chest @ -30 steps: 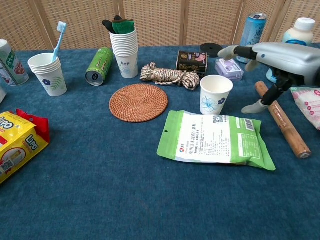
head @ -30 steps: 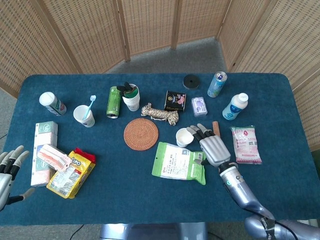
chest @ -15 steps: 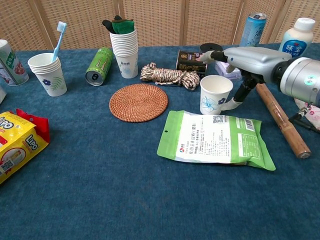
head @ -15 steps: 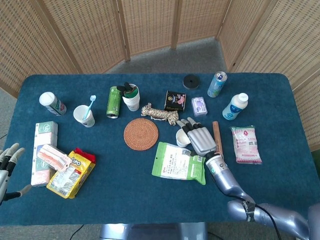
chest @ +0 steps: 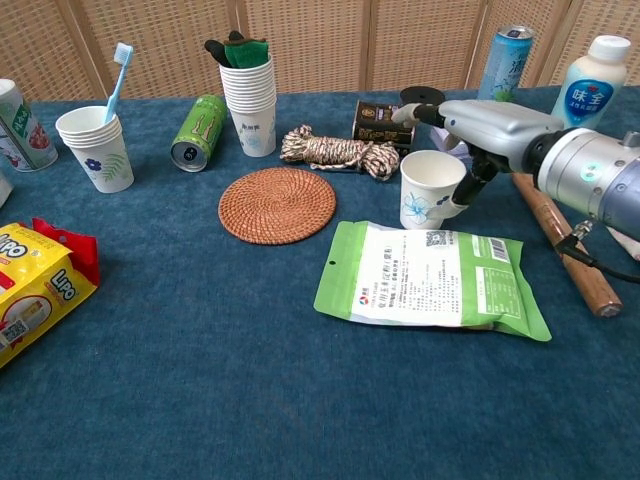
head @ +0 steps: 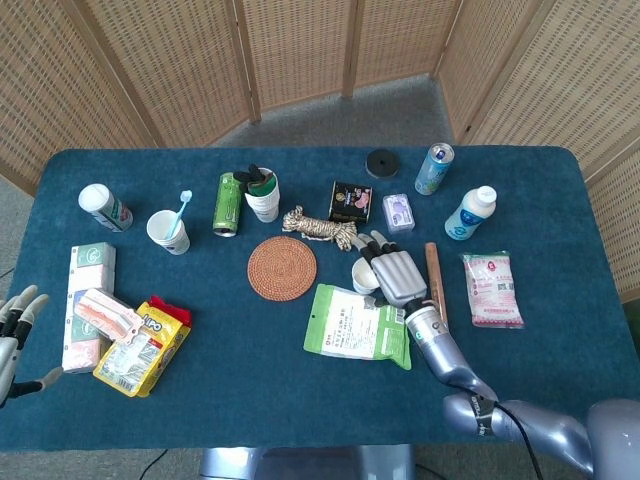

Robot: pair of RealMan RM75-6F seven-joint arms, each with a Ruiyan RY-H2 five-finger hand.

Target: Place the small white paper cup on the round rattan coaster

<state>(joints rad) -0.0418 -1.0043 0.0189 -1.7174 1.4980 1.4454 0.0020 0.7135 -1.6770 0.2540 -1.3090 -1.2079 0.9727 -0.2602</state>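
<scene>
Blue tablecloth (chest: 200, 380): right hand (chest: 490, 125) spread around small white paper cup (chest: 430, 188), seemingly not gripping, beside round rattan coaster (chest: 277, 204).

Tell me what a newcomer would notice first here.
The silver right hand reaching over the small white paper cup, mid-table just beyond the green pouch. Next, the round rattan coaster lying bare to the cup's left. The left hand hangs at the table's near-left edge, holding nothing.

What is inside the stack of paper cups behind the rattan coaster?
Dark and green items stick out of the stack of paper cups; their lower parts are hidden, so I cannot identify them.
</scene>
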